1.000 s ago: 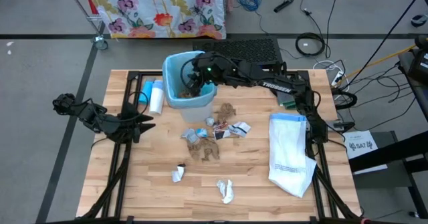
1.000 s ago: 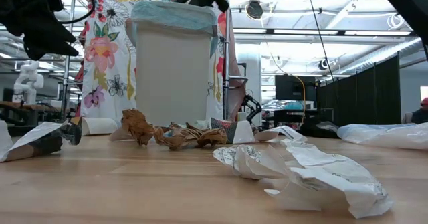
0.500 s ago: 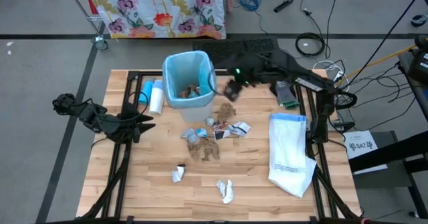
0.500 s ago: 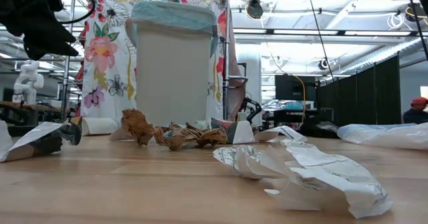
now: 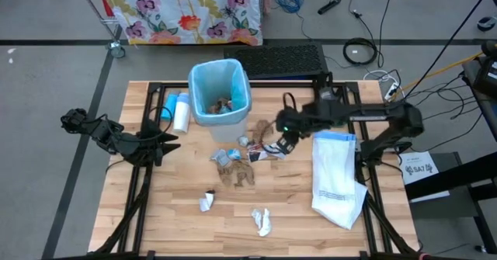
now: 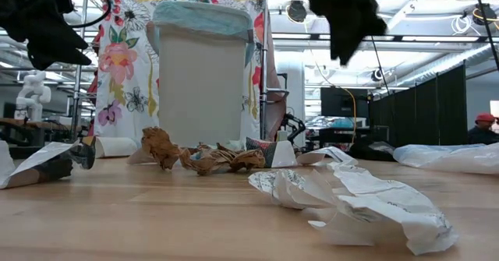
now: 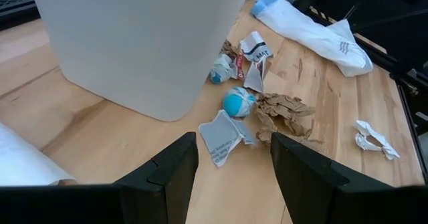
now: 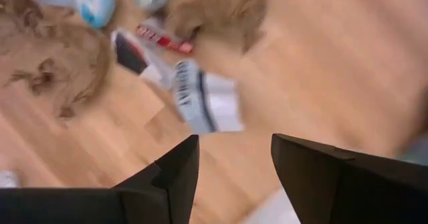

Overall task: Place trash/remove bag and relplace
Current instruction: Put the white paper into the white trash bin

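The bin (image 5: 220, 97) wears the light-blue bag (image 5: 241, 85) over its rim and has some brown trash (image 5: 221, 103) inside. More trash lies on the table in front of it: a printed white wrapper (image 8: 204, 100), brown scraps (image 5: 237, 173) and white scraps (image 5: 262, 221). My right gripper (image 5: 283, 141) hangs open above the wrapper, pointing steeply down and touching nothing. My left gripper (image 5: 167, 140) waits open at the table's left, facing the bin's wall (image 7: 147, 43). The white replacement bag (image 5: 338, 175) lies flat on the table's right side.
A blue-and-white cylinder (image 5: 178, 111) lies left of the bin. A crumpled white paper (image 6: 351, 202) sits near the table's near edge, another scrap (image 5: 206, 202) to its left. Black frame rails (image 5: 140, 190) run along both table sides.
My right gripper has left the bin's mouth, swung toward the table's right and near side, and come down over the scraps in front of the bin. It has tipped from a shallow slant to pointing steeply down. The scraps on the table lie as before.
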Controlling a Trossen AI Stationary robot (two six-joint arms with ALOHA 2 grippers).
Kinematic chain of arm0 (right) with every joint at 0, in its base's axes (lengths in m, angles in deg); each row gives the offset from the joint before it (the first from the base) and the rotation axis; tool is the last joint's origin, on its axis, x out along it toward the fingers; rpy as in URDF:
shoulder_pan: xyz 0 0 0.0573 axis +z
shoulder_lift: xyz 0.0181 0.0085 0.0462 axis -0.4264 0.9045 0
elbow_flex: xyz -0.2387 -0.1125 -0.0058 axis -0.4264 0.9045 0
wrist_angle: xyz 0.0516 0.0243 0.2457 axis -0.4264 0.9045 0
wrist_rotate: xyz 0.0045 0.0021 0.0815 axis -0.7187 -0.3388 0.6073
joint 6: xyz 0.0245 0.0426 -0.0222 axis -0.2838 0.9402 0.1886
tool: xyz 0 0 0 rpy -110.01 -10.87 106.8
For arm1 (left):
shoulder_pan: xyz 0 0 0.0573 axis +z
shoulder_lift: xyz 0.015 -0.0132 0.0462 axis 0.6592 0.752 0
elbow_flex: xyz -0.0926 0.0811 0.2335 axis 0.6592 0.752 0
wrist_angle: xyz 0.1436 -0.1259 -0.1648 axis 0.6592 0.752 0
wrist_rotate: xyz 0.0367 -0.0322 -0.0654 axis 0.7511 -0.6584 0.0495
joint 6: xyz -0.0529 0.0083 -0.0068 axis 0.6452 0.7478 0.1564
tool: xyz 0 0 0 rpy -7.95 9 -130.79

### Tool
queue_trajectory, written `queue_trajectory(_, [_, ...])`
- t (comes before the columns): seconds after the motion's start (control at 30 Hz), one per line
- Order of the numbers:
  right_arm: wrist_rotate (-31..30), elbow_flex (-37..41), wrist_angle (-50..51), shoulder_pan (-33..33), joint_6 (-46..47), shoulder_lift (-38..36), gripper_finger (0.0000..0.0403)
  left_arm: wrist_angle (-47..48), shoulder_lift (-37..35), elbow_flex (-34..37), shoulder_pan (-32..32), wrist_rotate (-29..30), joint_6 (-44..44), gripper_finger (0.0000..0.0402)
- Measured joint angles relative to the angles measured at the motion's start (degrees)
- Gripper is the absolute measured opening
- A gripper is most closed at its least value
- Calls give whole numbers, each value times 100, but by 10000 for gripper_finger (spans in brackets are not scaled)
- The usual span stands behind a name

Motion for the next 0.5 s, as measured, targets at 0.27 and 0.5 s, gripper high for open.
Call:
queue_trajectory(0.27, [1646, 2345, -2338, -479, 128, -649, 161, 5, 1, 0, -2, -4, 2, 191])
queue_trajectory(0.5, [1965, 2921, -3045, -1227, -705, -590, 164, -130, 0, 0, -2, -6, 4, 191])
